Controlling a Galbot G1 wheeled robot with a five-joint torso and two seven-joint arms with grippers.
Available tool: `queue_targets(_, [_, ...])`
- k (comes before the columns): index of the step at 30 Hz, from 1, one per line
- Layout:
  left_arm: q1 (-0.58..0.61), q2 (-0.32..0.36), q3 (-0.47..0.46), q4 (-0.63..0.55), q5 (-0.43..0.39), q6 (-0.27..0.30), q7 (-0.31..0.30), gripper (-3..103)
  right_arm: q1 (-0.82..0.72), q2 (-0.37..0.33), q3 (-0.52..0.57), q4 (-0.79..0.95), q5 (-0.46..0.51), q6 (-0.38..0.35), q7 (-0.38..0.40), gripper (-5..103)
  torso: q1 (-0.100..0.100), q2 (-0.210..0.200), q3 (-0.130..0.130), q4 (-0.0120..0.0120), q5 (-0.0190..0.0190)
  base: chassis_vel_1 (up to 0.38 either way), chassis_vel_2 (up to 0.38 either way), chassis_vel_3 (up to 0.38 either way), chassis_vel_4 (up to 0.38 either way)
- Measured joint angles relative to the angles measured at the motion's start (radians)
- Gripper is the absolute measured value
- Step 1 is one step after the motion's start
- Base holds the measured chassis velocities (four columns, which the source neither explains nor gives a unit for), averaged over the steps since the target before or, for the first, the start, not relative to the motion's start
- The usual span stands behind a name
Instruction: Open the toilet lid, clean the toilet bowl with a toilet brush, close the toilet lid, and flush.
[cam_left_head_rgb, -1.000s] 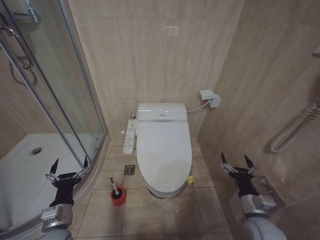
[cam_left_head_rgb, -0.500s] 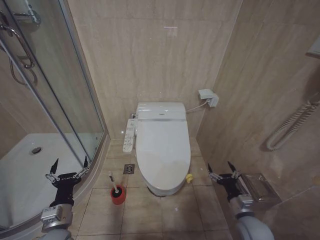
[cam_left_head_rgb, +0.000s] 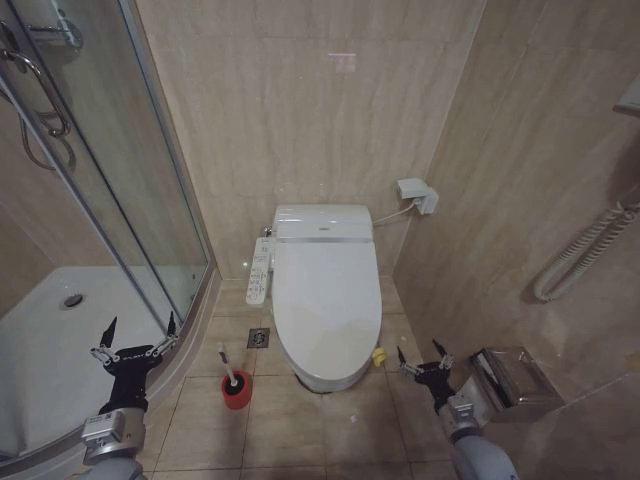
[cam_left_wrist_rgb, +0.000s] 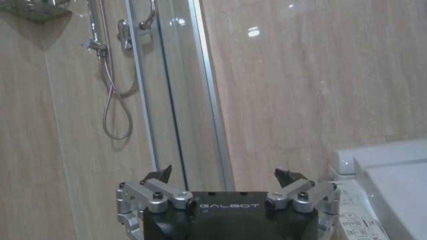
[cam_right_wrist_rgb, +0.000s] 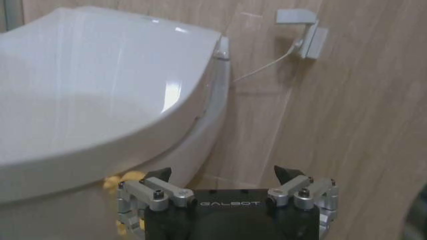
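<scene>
The toilet lid (cam_left_head_rgb: 327, 295) lies shut on the white toilet bowl (cam_left_head_rgb: 322, 381), with a button panel (cam_left_head_rgb: 260, 272) on its left side. A yellow tie (cam_left_head_rgb: 379, 356) hangs at the lid's front right edge. The toilet brush (cam_left_head_rgb: 228, 366) stands in a red cup holder (cam_left_head_rgb: 237, 393) on the floor, left of the bowl. My right gripper (cam_left_head_rgb: 420, 356) is open, low beside the bowl's front right and close to the tie; in the right wrist view this gripper (cam_right_wrist_rgb: 223, 172) faces the lid (cam_right_wrist_rgb: 87, 90). My left gripper (cam_left_head_rgb: 137, 331) hangs open by the shower's edge.
A curved glass shower enclosure (cam_left_head_rgb: 120, 200) and its white tray (cam_left_head_rgb: 50, 340) take up the left. A floor drain (cam_left_head_rgb: 259, 339) lies left of the bowl. On the right wall are a metal holder (cam_left_head_rgb: 505, 378) and a coiled cord (cam_left_head_rgb: 580, 262); a white box (cam_left_head_rgb: 418, 193) sits behind the toilet.
My right gripper has moved left and down, from near the right wall to the toilet's front right corner. The left arm has not moved.
</scene>
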Motion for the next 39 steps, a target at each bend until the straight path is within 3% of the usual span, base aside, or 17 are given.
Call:
queue_targets(29, [0.0,0.0,0.0,0.0,0.0,0.0,0.0,100,0.164,0.045,-0.075,-0.254,-0.058,0.042,-0.001,100,0.0,0.0,0.0,0.0002,0.0001,0.0,0.0,0.0,0.0])
queue_targets(39, [0.0,0.0,0.0,0.0,0.0,0.0,0.0,100,0.061,-0.06,-0.044,-0.12,-0.014,0.034,0.006,100,0.0,0.0,0.0,-0.0001,0.0,0.0,0.0,0.0,0.0])
